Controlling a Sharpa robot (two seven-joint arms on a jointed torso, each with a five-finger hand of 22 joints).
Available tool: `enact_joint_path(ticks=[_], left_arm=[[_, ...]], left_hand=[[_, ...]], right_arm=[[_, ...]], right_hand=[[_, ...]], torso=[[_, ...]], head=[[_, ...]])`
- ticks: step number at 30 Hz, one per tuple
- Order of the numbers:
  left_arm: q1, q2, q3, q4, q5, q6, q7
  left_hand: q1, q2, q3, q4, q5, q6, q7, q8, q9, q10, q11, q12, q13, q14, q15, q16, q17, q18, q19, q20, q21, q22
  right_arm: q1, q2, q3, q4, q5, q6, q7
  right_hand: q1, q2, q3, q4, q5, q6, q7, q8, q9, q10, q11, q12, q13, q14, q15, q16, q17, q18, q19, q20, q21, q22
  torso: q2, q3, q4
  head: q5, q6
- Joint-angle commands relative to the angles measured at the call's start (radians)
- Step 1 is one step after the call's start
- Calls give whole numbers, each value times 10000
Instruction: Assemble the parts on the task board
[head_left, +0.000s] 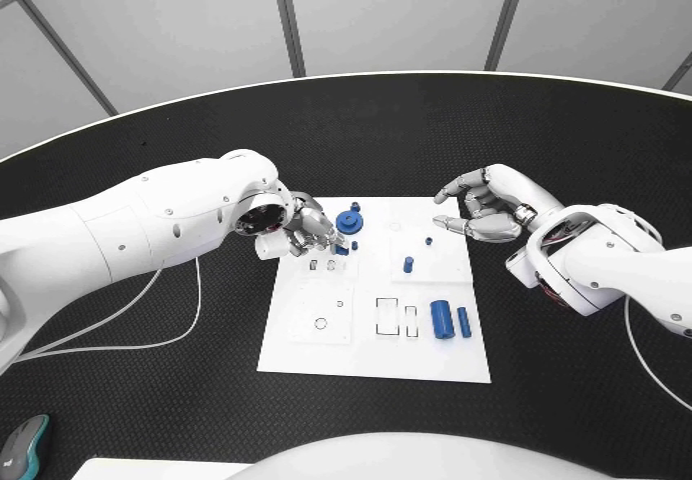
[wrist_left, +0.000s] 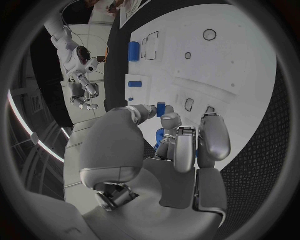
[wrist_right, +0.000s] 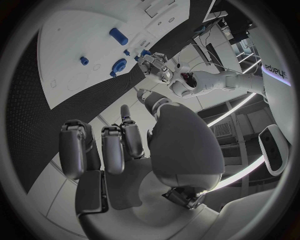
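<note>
No lettering can be read on the task board (head_left: 433, 355) or on its parts. The board is a flat white rectangular plate lying in the middle of the black, finely dimpled surface (head_left: 173, 400). Thin dark outlines are printed or cut into it: small circles and upright rectangles toward its near half.

On the board lie smooth blue pieces. A thick blue cylinder (head_left: 441, 320) and a slimmer blue rod (head_left: 464, 321) lie side by side near the right edge. A short blue peg (head_left: 408, 265) stands near the middle, and a smaller blue stud (head_left: 428, 241) sits beyond it. At the far left part of the board a round blue gear-like piece (head_left: 349, 220) stands with a knob on top.

The left hand (head_left: 306, 232), silver metal with jointed segments, hovers over the far left corner of the board, just beside the gear-like piece. In the left wrist view its fingers (wrist_left: 212, 137) are curled close together, and a small blue part (wrist_left: 161, 109) sits at their tips; it seems pinched between thumb and finger, though the angle leaves this uncertain.

The right hand (head_left: 488, 207) hangs above the black surface just off the board's far right corner. Its fingers (wrist_right: 115, 150) are loosely bent and apart, with nothing between them.

A dark object with a teal edge (head_left: 22, 448) lies at the near left corner of the surface, and white cables (head_left: 159, 300) loop under the left arm.
</note>
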Motion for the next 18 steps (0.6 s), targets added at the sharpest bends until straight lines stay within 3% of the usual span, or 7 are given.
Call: enact_joint_path(ticks=[1, 4, 8, 16, 18], left_arm=[[-69, -49, -1, -11, -384, 24, 71], [-126, -102, -1, -4, -658, 31, 97], [-218, -195, -1, 88, -1249, -4, 123], [-342, -306, -2, 297, -1829, -294, 70], [-424, -355, -2, 421, -2115, -536, 36]], left_hand=[[-116, -16, 1789, -1866, 127, 105, -11, -75, -14, 81, -6, 45, 28, 927, -88, -44, 2136, -160, 27, -11, 37, 16], [-129, -30, 1787, -1909, 209, 135, -15, -90, -21, 113, -12, 63, 62, 928, -94, -43, 2137, -160, 25, -13, 36, 11], [-221, -79, 1739, -2035, 682, 256, -30, -149, -43, 208, -27, 101, 136, 926, -110, -47, 2123, -153, 15, -21, 26, -23], [-253, -87, 1710, -2073, 827, 295, -36, -167, -47, 264, -36, 134, 197, 928, -118, -44, 2130, -147, 5, -23, 13, -54], [-334, -123, 1629, -2150, 1254, 391, -65, -192, -46, 386, -63, 200, 313, 929, -139, -43, 2127, -139, 1, -30, 0, -87]], right_arm=[[-1, 47, -1, -59, 0, 10, 26], [-2, 86, -1, -119, 0, 22, 46], [-3, 143, -2, -217, 0, 33, 74], [-5, 216, -4, -320, 0, 47, 107], [-6, 278, -5, -388, 0, 57, 125]], right_hand=[[40, -44, 3, 35, 41, 58, -22, 37, -13, 12, -84, 62, 1038, 851, -55, -55, 1827, 44, 447, -74, -50, 1464], [40, -44, 3, 35, 41, 58, -22, 37, -13, 12, -84, 62, 1038, 851, -55, -55, 1827, 44, 447, -74, -50, 1464], [36, -48, 7, 45, 59, 61, -22, 40, -20, 8, -85, 54, 1029, 847, -57, -63, 1810, 44, 447, -77, -52, 1464], [36, -48, 7, 45, 59, 61, -22, 40, -20, 8, -85, 54, 1029, 847, -57, -63, 1810, 44, 447, -77, -52, 1464], [38, -43, 15, 49, 74, 62, -23, 42, -23, 15, -86, 62, 1035, 850, -58, -59, 1820, 47, 443, -79, -62, 1455]], torso=[[-69, -26, 13], [-101, -27, 21], [-175, -36, 27], [-269, -60, 53], [-315, -76, 69]], head=[[-11, 287], [30, 415], [88, 506], [152, 443], [214, 389]])
